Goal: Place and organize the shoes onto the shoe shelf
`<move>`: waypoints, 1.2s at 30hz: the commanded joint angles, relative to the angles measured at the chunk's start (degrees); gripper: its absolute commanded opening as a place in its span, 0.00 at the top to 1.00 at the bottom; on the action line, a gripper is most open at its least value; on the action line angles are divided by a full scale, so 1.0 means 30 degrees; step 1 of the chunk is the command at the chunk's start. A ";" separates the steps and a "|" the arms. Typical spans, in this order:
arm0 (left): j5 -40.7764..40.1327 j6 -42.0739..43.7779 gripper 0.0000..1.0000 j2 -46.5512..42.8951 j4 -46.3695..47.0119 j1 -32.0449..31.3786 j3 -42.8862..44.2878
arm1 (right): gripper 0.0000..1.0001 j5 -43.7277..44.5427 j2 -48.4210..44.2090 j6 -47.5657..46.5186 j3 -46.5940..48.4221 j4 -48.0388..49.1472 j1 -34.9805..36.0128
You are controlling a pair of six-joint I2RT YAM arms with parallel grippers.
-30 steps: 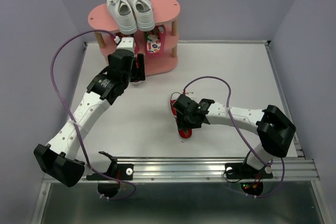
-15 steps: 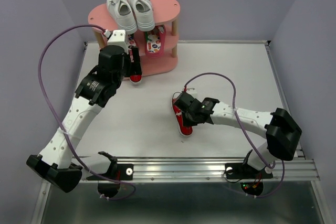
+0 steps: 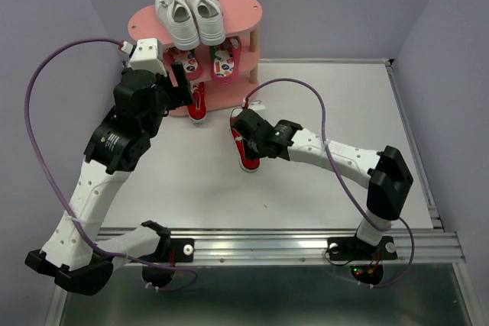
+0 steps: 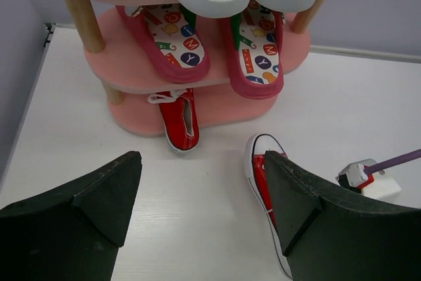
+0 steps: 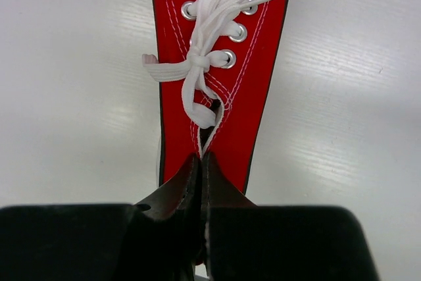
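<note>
Two red canvas sneakers: the shelved sneaker (image 4: 181, 120) lies on the bottom tier of the shoe shelf (image 3: 241, 13). The held sneaker (image 5: 253, 90) is above the table (image 3: 344, 104), clamped by the closed right gripper (image 5: 200, 159). The left gripper (image 4: 202, 162) stands wide open, empty.

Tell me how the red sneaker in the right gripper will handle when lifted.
Probably light: the red sneaker is small, thin canvas. The right gripper pinches only soft canvas at the opening, so it may sag or swing toe-down. Its loose white laces could dangle and snag the shelf.
</note>
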 commanded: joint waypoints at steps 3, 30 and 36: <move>-0.0611 0.0284 0.14 -0.0709 0.0359 0.0145 0.0264 | 0.99 0.2618 0.1631 -0.1534 0.3871 0.1691 0.0190; -0.1314 0.0518 0.14 -0.1851 -0.0168 0.0379 -0.0439 | 0.99 0.3380 1.0244 -0.6399 1.3135 0.4416 -0.2593; -0.1724 0.0722 0.14 -0.2291 -0.0695 0.0379 -0.0410 | 0.99 0.3644 1.0950 -0.6546 1.3137 0.5760 -0.2769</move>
